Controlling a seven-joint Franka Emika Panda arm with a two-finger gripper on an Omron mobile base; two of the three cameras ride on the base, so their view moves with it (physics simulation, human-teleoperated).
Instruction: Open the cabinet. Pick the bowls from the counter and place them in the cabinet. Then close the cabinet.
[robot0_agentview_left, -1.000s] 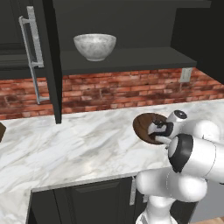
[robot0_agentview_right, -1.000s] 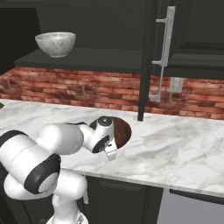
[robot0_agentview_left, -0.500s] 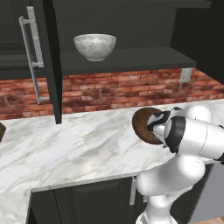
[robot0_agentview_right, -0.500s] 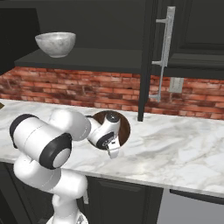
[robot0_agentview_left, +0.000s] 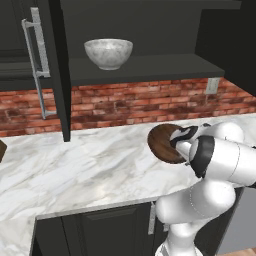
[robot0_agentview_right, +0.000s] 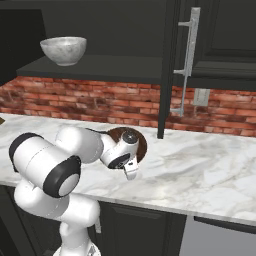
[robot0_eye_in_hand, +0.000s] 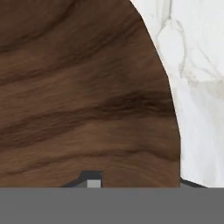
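End effector (robot0_agentview_right: 131, 170) low at wooden bowl (robot0_agentview_left: 162, 143)

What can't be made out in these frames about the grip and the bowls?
- Gripper: jaw contact with the dark brown wooden bowl is hidden by the white arm in both base views.
- Wooden bowl: cut off by the hand view's edges.
- White-grey marble bowl on the black cabinet shelf: inside hidden by its rim.

The arm (robot0_agentview_right: 75, 150) is made of glossy white rounded shells with black bands at the joints and a stout white column beneath.
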